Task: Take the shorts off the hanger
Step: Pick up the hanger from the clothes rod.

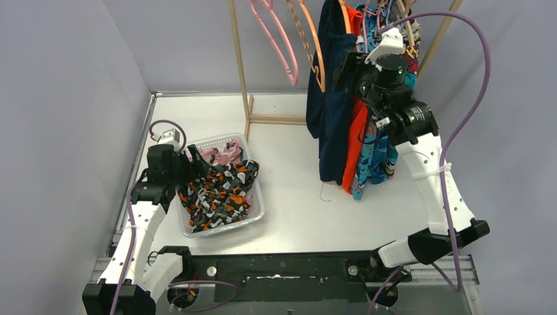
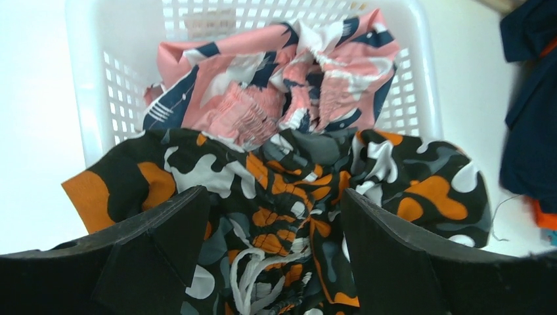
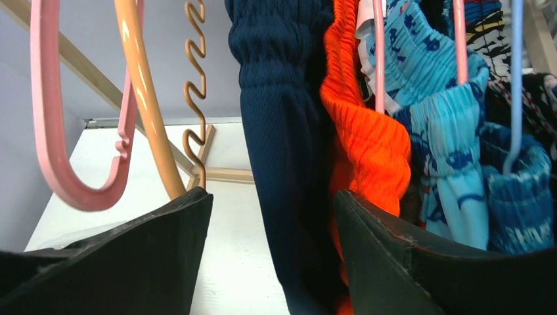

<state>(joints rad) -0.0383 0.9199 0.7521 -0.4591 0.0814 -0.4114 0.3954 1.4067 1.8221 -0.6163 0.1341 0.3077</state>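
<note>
Basket [image 1: 258, 211] near table's [image 1: 302, 216] left edge, two pairs of shorts [image 1: 220, 190] inside. Rack [image 1: 240, 65] at rear edge; hanging shorts [image 1: 334, 118] right, empty hangers [image 1: 284, 56] left of them.

One white basket [image 2: 420, 79], two pairs in it, pink shorts [image 2: 263, 85], black-orange shorts [image 2: 289, 190], at least three pairs hanging, navy shorts [image 3: 279, 131], orange-red shorts [image 3: 361, 138], teal-blue shorts [image 3: 446, 125], two bare hangers, pink hanger [image 3: 43, 98], orange hanger [image 3: 150, 125].

White table [image 1: 295, 216]: mesh basket [image 1: 226, 226] left, wooden rack foot [image 1: 276, 119] rear.

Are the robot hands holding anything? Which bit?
Nothing. The left gripper hangs open over the black shorts in the basket; the right gripper is open around the navy shorts, not pinching them.
</note>
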